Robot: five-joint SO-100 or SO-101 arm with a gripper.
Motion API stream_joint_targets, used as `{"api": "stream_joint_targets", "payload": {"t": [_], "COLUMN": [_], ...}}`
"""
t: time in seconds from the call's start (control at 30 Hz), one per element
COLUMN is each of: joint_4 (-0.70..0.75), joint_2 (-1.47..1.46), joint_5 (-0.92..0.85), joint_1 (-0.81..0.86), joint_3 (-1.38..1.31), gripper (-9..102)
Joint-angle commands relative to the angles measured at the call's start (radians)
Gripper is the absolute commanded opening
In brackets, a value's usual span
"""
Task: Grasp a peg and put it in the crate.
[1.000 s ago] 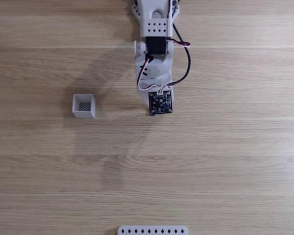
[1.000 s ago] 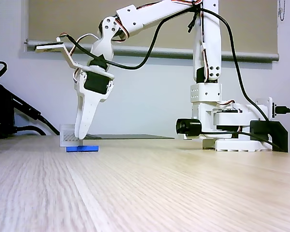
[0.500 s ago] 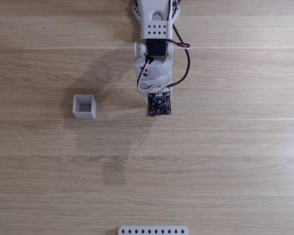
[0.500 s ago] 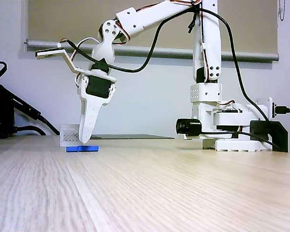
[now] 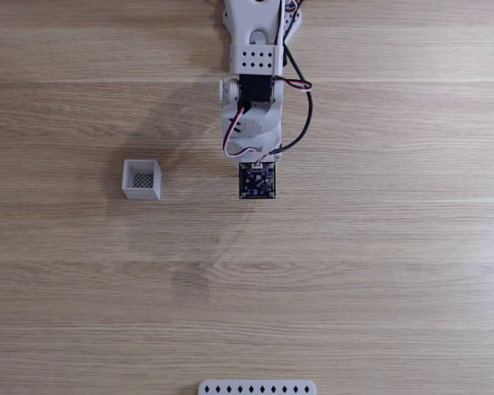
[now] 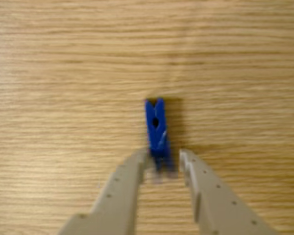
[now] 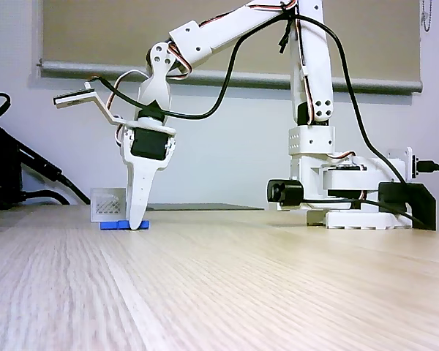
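Fingers (image 6: 162, 159) parted narrowly, straddling the near end of the blue peg (image 6: 156, 126) flat on the wooden surface (image 6: 63, 73); crate (image 5: 141, 178) at 9 o'clock, well apart.

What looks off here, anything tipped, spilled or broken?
Nothing stands out. The peg lies flat on the table, one end between the fingers of the open gripper. The crate stands upright, apart from the arm.
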Motion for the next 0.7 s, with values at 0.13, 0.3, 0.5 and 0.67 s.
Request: {"api": "stream_joint_targets", "payload": {"t": [0.13,0.3,0.5,0.67], "joint_4": [-0.051,-0.377,-0.9,-1.2], "joint_2": [0.215,0.453,0.698,0.727], "joint_5": [0.008,0.006,0.002,0.008], "joint_1": [-0.009,-0.002,0.046,0.213], "joint_3": [0.166,0.396,0.681,0.773], "gripper": [0,-1,-1,-1]}}
